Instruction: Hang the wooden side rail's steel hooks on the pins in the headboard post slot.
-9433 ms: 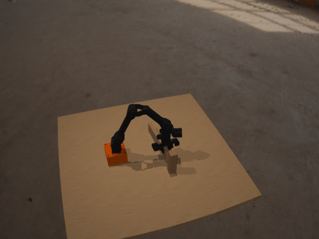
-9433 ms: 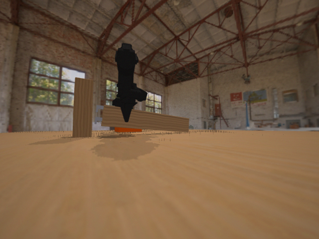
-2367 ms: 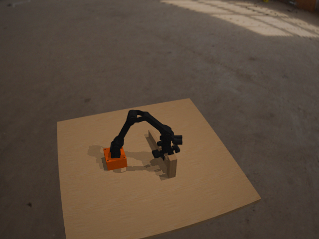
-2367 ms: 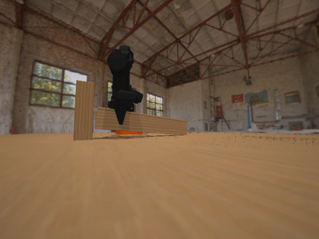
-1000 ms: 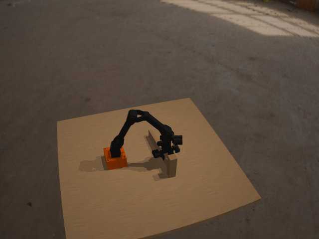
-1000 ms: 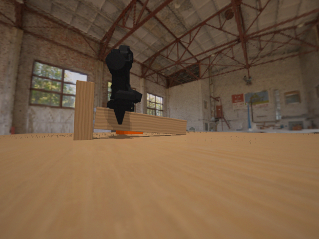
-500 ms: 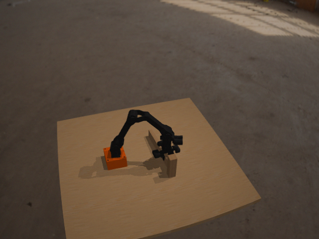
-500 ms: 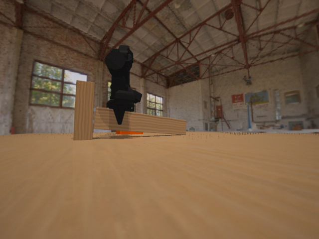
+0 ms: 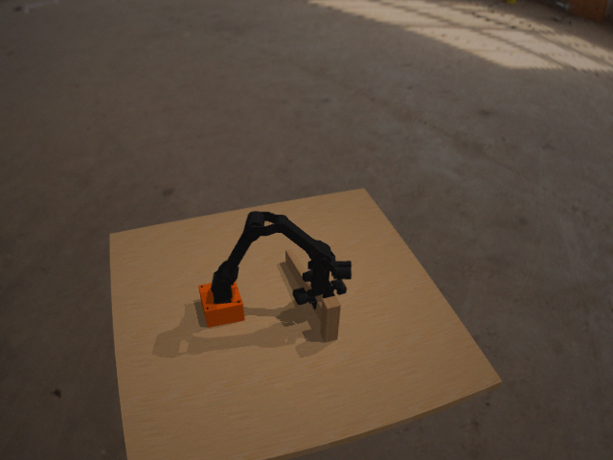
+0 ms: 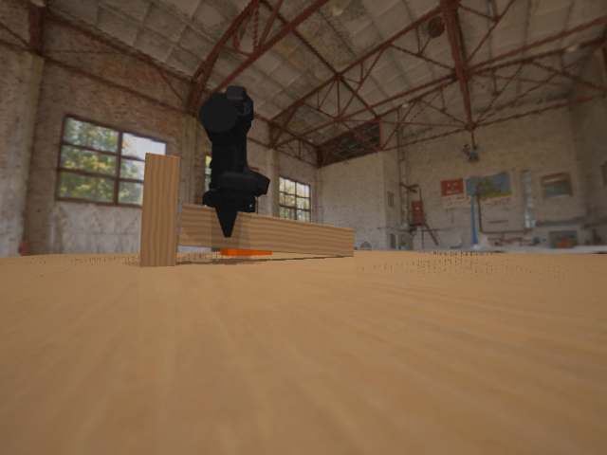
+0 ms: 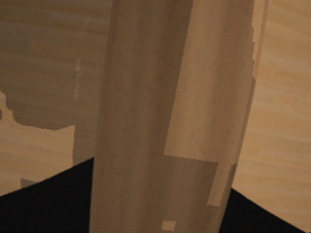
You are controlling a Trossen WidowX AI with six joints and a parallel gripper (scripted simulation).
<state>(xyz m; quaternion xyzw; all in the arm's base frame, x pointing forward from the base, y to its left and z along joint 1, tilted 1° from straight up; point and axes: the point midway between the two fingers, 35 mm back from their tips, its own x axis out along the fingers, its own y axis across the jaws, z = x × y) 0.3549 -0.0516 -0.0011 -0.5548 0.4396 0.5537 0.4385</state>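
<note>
The wooden side rail [image 9: 296,267] [image 10: 303,238] [image 11: 146,97] has its near end raised a little above the table [image 9: 396,366] [image 10: 342,342]. It slopes down to its far end, which touches the table. My gripper [image 10: 228,233] [image 11: 150,167] is shut on the rail close to the raised end, one finger on each side. The headboard post [image 9: 330,319] [image 10: 160,210] stands upright. The rail's raised end is right beside the post, with hardly any gap showing in the exterior view. The steel hooks, the slot and its pins are hidden, so whether the hooks sit on the pins cannot be seen.
The orange arm base [image 9: 223,314] [image 10: 245,252] stands on the table on the other side of the rail from the exterior view. The arm arches from it over to the rail. The post rises higher than the rail, close beside the gripper.
</note>
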